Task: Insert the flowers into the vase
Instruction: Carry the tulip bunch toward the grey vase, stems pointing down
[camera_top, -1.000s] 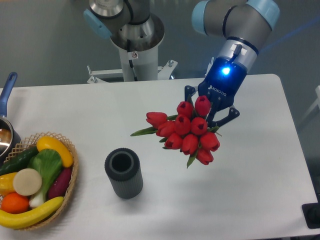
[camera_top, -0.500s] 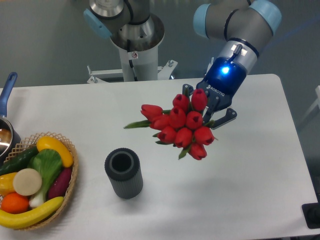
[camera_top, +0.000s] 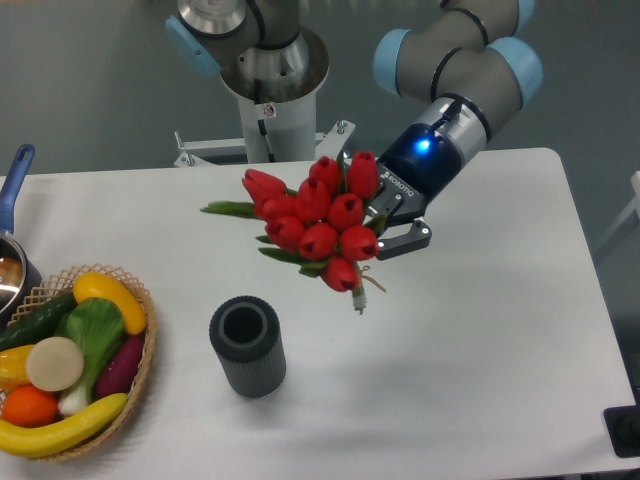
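So here's what you've got on the fixed camera: your gripper (camera_top: 383, 222) is clamped on the flowers (camera_top: 315, 225), holding them up off the table (camera_top: 480, 340). The red buds fan out toward the left of the frame, with a green leaf poking out past them on the far left. The stems are hidden behind the buds, so you can't see exactly where the fingers bite, but one dark finger (camera_top: 405, 243) shows just to the right of the bunch, pressed close against it, and a short bit of stem hangs below the lowest bud.

The vase (camera_top: 247, 346) is standing upright on the table, down and to the left of the bunch, mouth open and facing up. The flowers are near it but not over it (the lowest bud sits up and to the right of the rim, clear gap in between). Nothing is inside the vase as far as you can see into that dark mouth.

Off at the left edge you've got the woven basket (camera_top: 147, 350) loaded with fruit and veg, including a banana (camera_top: 60, 428) along its front and a white round slice (camera_top: 54, 363) in the middle. Above it, a blue pot handle (camera_top: 15, 175) sticks up at the frame edge. The arm's base column (camera_top: 270, 100) stands behind the table.
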